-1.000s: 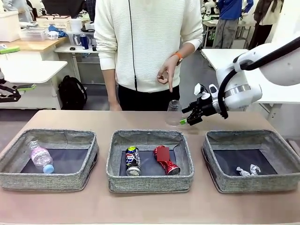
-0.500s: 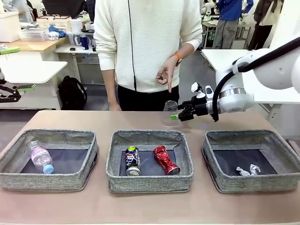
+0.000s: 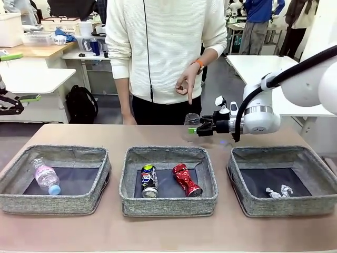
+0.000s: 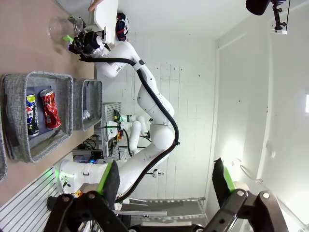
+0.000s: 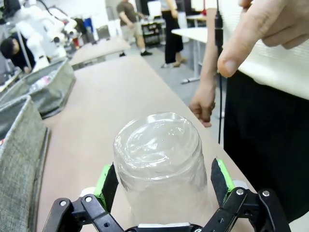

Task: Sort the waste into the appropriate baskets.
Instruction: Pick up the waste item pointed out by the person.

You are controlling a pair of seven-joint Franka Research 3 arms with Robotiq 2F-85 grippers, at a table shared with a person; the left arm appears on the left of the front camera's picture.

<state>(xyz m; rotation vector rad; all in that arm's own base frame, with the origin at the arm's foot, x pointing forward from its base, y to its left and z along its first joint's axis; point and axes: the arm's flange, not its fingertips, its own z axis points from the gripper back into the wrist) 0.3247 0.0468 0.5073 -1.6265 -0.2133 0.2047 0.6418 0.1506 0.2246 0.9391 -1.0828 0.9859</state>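
Note:
A clear plastic cup (image 3: 192,125) stands upside down on the table behind the middle basket (image 3: 166,153). My right gripper (image 3: 201,129) lies level at the cup, open, with a green-padded finger on each side of the cup (image 5: 159,162); I cannot tell whether the pads touch it. A person's hand (image 3: 188,83) points down at the cup. The middle basket holds a dark can (image 3: 149,181) and a crushed red can (image 3: 186,180). A bottle (image 3: 46,177) lies in the left basket (image 3: 55,153), white scraps (image 3: 279,192) in the right basket (image 3: 281,153). My left gripper (image 4: 164,179) is open and empty, far from the table.
The person stands at the far edge of the table, right behind the cup. The three baskets sit in a row across the near half, with bare tabletop strips between them and along the front edge.
My right gripper has swung left and levelled out, moving from beside the cup to straddling it. The left arm and the baskets' contents have not moved.

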